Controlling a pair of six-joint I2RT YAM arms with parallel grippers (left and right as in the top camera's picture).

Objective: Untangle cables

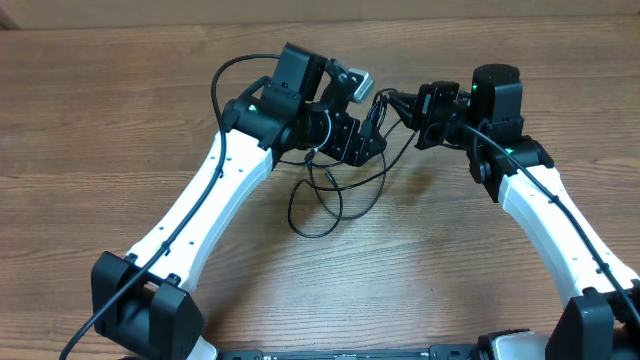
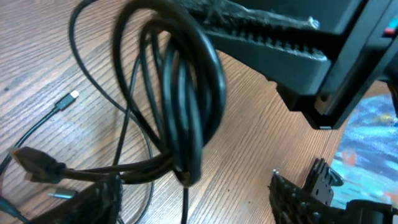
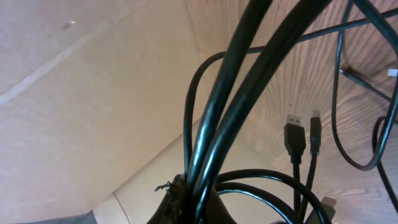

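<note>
The cables (image 1: 322, 200) are thin black cords; a bundle is lifted between the two grippers and loose loops hang down onto the wooden table. My right gripper (image 1: 408, 106) is shut on several strands, pinched at the jaws in the right wrist view (image 3: 200, 198). In the left wrist view the coil (image 2: 183, 106) hangs from the right gripper's finger (image 2: 273, 43). My left gripper (image 2: 199, 208) is open, its fingers wide apart on either side of the coil's lower end; overhead it (image 1: 360, 142) sits just left of the bundle. A silvery-tipped plug (image 2: 69, 98) lies on the table.
A USB plug (image 3: 293, 134) and a smaller plug (image 3: 315, 129) dangle above the wooden table (image 1: 120, 120). Another plug end (image 2: 34, 163) rests by the left finger. The two arms' white links run down to the table's near edge.
</note>
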